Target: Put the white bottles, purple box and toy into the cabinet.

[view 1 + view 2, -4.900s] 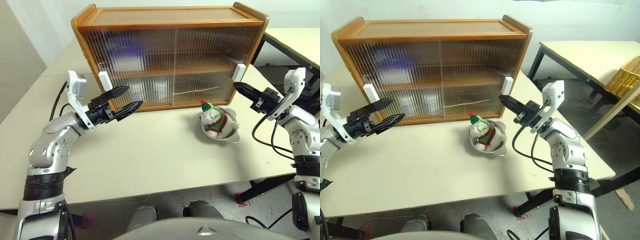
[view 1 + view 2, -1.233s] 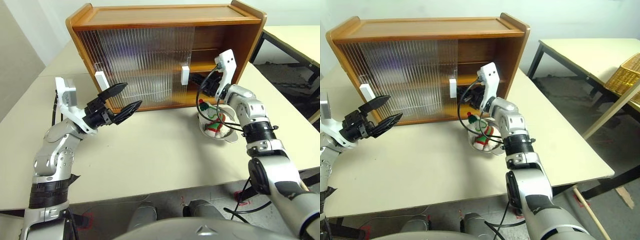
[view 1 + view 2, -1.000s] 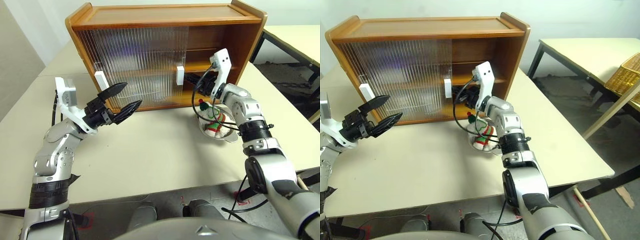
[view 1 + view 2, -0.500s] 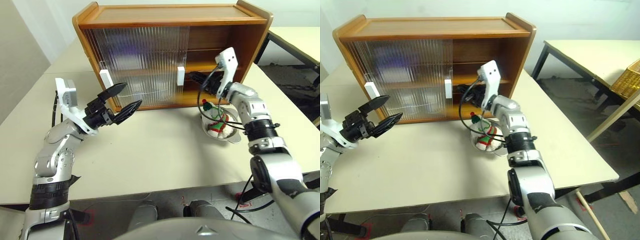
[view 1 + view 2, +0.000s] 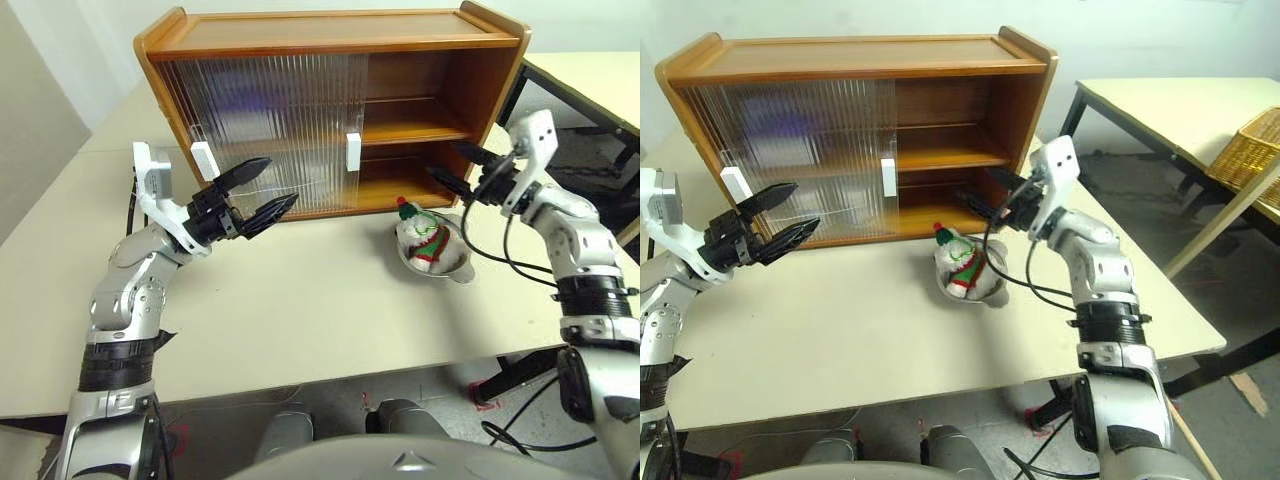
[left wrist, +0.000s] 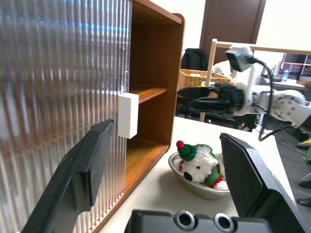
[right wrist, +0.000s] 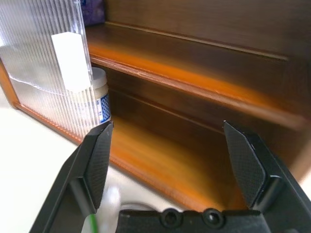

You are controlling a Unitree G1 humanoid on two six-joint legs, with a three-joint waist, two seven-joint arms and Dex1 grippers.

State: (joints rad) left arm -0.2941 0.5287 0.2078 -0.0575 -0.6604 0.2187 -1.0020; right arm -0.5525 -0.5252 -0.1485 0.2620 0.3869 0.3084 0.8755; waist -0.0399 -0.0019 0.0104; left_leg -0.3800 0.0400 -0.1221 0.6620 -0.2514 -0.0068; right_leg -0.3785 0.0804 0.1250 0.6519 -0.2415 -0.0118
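In the head views we see the cabinet [image 5: 330, 110] across the upper frame, its right door slid left so the right half stands open, which we judge makes room for the toy [image 5: 424, 238] sitting in a metal bowl [image 5: 447, 269] at centre right; our right gripper [image 5: 455, 168], fingers apart and empty, hangs before that opening, and our left gripper [image 5: 258, 189], also spread and empty, hangs at centre left. In the left wrist view the door handle [image 6: 128, 115] sits centre left beside bare shelves, with open table between toy and cabinet. In the right wrist view one white bottle [image 7: 99, 100] stands behind the door edge at centre left and the purple box [image 7: 93, 11] at top left.
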